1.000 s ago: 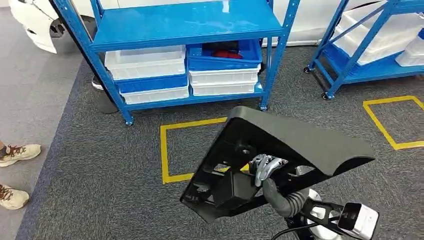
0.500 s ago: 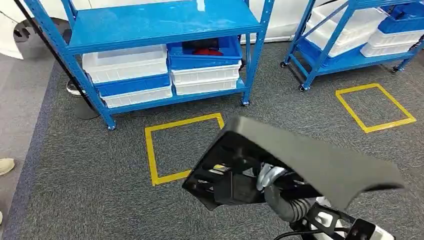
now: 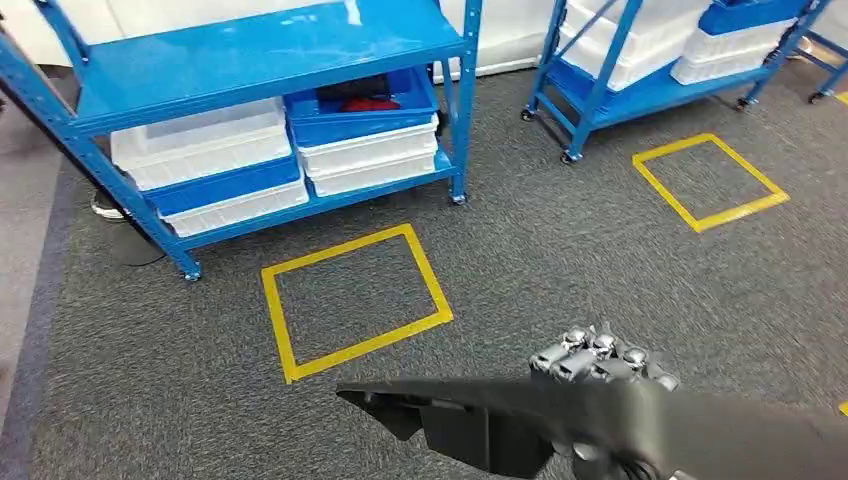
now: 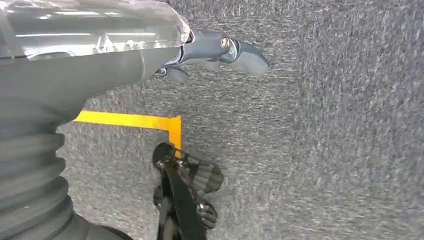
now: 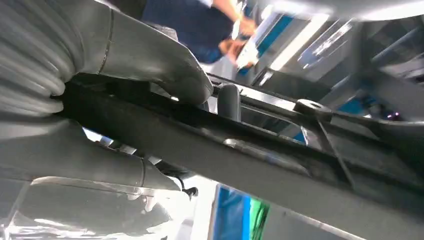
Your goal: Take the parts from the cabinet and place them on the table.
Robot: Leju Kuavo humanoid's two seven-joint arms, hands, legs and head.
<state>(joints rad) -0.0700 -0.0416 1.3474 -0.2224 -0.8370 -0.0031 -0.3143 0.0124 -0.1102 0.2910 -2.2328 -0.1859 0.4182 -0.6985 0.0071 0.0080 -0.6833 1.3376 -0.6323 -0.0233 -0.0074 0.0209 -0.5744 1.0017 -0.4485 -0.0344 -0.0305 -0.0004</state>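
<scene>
We hold one black part (image 3: 600, 425) in the right hand (image 3: 600, 360); the fingers (image 3: 585, 352) curl over its upper edge in the head view, and the right wrist view shows the thumb (image 5: 150, 60) clamped on a rib of the part (image 5: 260, 150). The part sits low in the head view, well apart from the blue cabinet (image 3: 250, 60) and above grey carpet (image 3: 560, 240).

The left hand (image 4: 220, 50) hangs over the carpet with nothing in it; its fingers look loosely curled, and we cannot tell whether they are fully closed.

Progress, as we judge it: the part is out of the cabinet and in transit, not yet set down. We see no table, so the placing remains, and any further parts too. Bins (image 3: 365, 130) remain on the lower shelf, one with a red item inside.

Room for moving: the carpet around us is open, marked by yellow squares (image 3: 355, 300). The nearest edges are the cabinet's posts ahead and a second rack (image 3: 640, 80) to the right; the wide part would need clearance from both in a turn.
</scene>
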